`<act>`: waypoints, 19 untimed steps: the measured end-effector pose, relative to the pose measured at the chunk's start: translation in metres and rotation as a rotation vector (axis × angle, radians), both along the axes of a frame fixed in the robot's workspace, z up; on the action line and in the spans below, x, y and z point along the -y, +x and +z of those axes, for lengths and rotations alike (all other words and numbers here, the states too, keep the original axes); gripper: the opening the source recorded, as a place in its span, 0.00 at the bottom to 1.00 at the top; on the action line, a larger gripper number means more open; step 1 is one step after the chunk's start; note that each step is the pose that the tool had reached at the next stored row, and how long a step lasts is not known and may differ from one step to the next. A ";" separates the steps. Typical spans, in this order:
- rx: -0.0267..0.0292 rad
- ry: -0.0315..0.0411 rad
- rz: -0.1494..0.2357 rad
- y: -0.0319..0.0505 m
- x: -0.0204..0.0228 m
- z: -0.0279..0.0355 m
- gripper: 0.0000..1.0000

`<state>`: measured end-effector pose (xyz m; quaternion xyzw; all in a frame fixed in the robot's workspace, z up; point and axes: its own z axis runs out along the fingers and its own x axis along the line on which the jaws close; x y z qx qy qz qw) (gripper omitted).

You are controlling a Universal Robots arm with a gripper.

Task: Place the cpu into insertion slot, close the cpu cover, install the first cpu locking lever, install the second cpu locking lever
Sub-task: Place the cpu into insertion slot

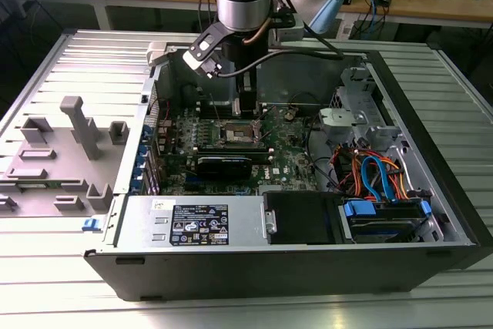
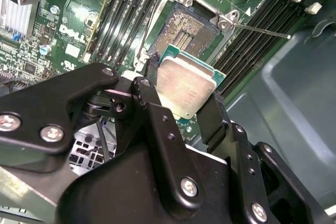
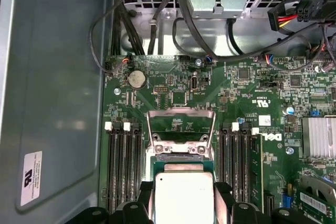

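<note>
Currently the pincer (image 2: 184, 85) is pinching the cpu (image 2: 185, 92) by two opposite edges, with the metal top toward the camera in both wrist views. The chip hangs above the insertion slot (image 2: 190, 29), apart from it and not seated. The slot's bare contact field lies open under and just ahead of the pincer's tips. The cpu cover (image 3: 181, 113) stands swung up just beyond the pincer. One thin locking lever (image 2: 262, 30) sticks out sideways from the slot's corner. Memory slots (image 2: 128, 19) run along both sides of the pincer.

Risks, as judged:
- The chip looks offset from the slot rather than square over it. Lowered like this, an edge could land on the rim or scrape the contacts and bend them.
- Any tilt in the grip would put one corner down first, with the same damage.
- The fingers (image 2: 212, 116) flank the chip closely and may foul the rim or the memory slots.
- Letting go too high means a drop onto the contacts.
- The raised cover, if nudged, could fall shut.
</note>
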<state>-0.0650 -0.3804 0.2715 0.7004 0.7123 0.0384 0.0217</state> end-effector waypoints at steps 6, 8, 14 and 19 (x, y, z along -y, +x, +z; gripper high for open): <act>0.0001 0.0001 0.000 -0.0001 0.0000 -0.0004 0.54; 0.0001 0.0002 0.000 0.0000 0.0000 -0.0008 0.54; 0.0001 0.0001 0.000 0.0000 0.0000 -0.0019 0.54; 0.0001 0.0002 0.000 0.0000 0.0000 -0.0020 0.54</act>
